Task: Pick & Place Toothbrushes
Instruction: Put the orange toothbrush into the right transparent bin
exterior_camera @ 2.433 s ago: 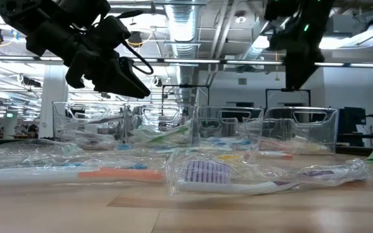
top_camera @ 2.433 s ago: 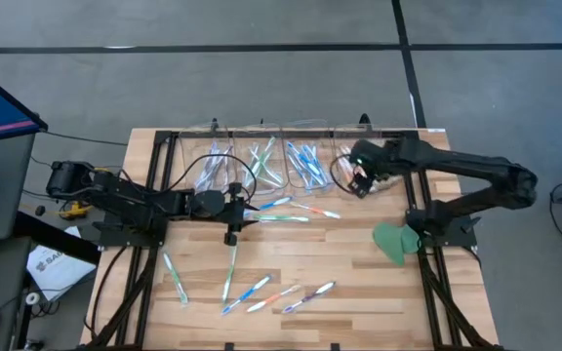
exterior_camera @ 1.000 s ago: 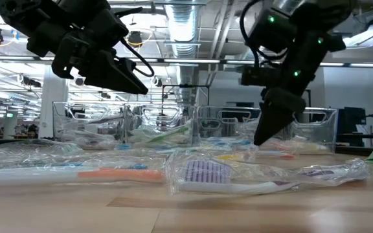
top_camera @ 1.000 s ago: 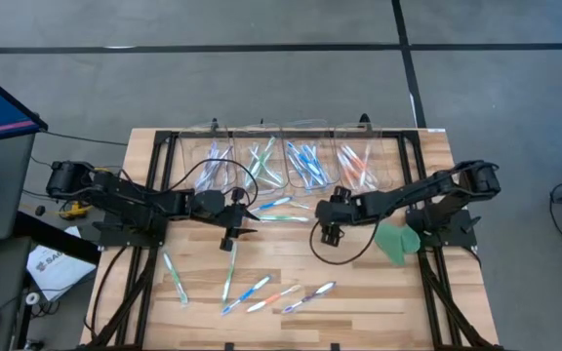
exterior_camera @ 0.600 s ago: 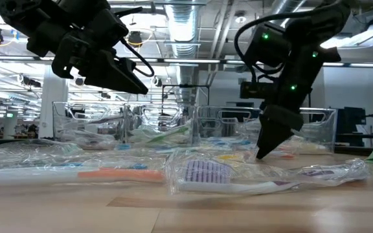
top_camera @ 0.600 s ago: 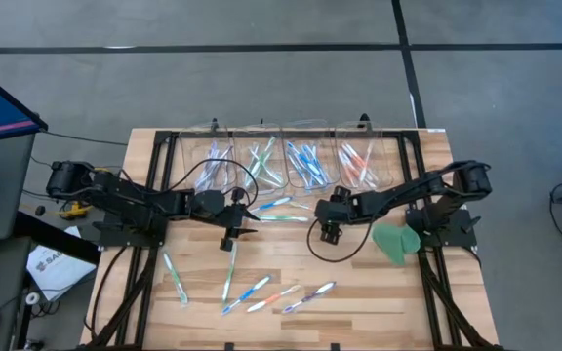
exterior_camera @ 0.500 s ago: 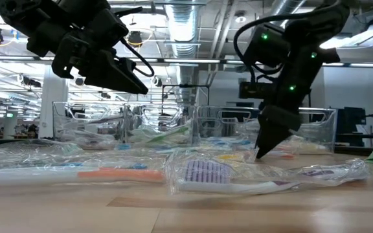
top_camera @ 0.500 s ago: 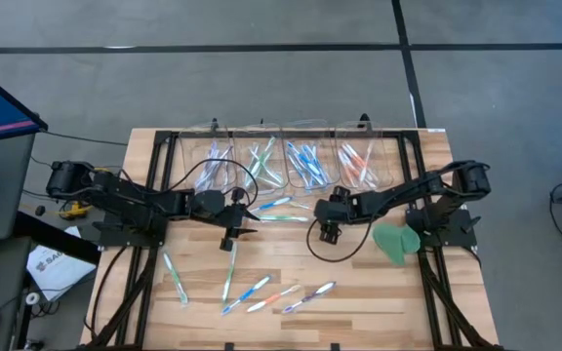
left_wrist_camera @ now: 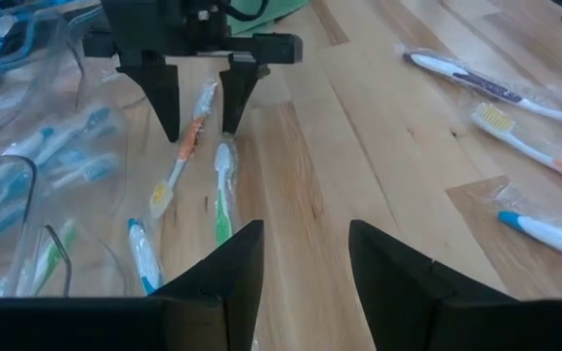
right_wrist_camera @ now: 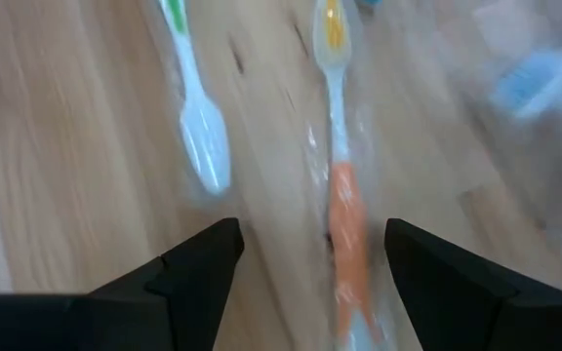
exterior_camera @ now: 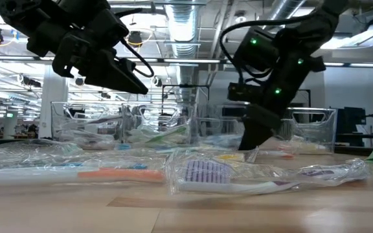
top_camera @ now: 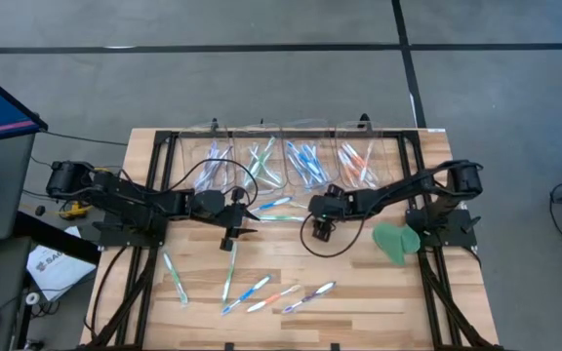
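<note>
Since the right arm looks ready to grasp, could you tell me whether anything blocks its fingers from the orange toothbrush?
Nothing visible does. The right gripper hangs open directly over the orange toothbrush, with only its clear wrapper around it; the green toothbrush lies beside it, apart.

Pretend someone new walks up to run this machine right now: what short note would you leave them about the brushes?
Right end effector: open, low over the table centre, straddling an orange-handled toothbrush, not yet gripped; a green-handled one lies beside it.
Left end effector: open, empty, waiting above the table left of centre.
Done: many toothbrushes already sit in the four clear bins at the table's far edge, seemingly sorted by colour.
Left: three brushes at centre and a scatter of loose toothbrushes along the near edge.
A green cloth lies by the right arm's base.
</note>
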Motion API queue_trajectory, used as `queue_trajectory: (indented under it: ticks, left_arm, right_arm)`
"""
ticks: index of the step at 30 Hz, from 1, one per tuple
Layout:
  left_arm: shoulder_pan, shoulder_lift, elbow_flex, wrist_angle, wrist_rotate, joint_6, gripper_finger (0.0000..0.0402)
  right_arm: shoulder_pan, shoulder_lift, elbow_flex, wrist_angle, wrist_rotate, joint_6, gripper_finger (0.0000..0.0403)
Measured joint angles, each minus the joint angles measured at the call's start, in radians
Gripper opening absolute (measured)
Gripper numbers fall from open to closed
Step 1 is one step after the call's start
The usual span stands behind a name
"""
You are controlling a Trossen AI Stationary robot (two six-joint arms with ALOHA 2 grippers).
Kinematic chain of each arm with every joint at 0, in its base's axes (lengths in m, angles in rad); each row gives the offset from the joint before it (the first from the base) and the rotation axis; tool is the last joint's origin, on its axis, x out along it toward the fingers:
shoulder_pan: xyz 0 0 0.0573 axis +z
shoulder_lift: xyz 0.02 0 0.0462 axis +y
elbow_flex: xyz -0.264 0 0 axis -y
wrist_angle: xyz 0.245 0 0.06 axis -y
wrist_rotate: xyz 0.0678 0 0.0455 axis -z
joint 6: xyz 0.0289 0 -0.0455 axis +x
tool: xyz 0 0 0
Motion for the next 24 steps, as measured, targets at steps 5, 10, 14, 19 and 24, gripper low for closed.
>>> queue_trajectory:
  ticks: [5, 10, 14, 19, 24]
  left_arm:
    - [0.0, 0.0, 0.0, 0.0, 0.0, -0.035, 0.0144]
    - [0.0, 0.0, 0.0, 0.0, 0.0, -0.035, 0.0144]
    - [0.0, 0.0, 0.0, 0.0, 0.0, -0.035, 0.0144]
    - [0.0, 0.0, 0.0, 0.0, 0.0, -0.035, 0.0144]
    - [0.0, 0.0, 0.0, 0.0, 0.0, -0.035, 0.0144]
  right_arm:
    - [0.006, 0.018, 0.0, 0.045, -0.028, 0.065, 0.0259]
    - [0.028, 0.004, -0.005, 0.053, -0.02, 0.071, 0.0259]
    - [0.041, -0.002, -0.006, 0.053, -0.027, 0.077, 0.0259]
    - [0.047, -0.002, -0.006, 0.051, -0.028, 0.13, 0.026]
    - [0.048, -0.002, -0.006, 0.049, -0.028, 0.143, 0.026]
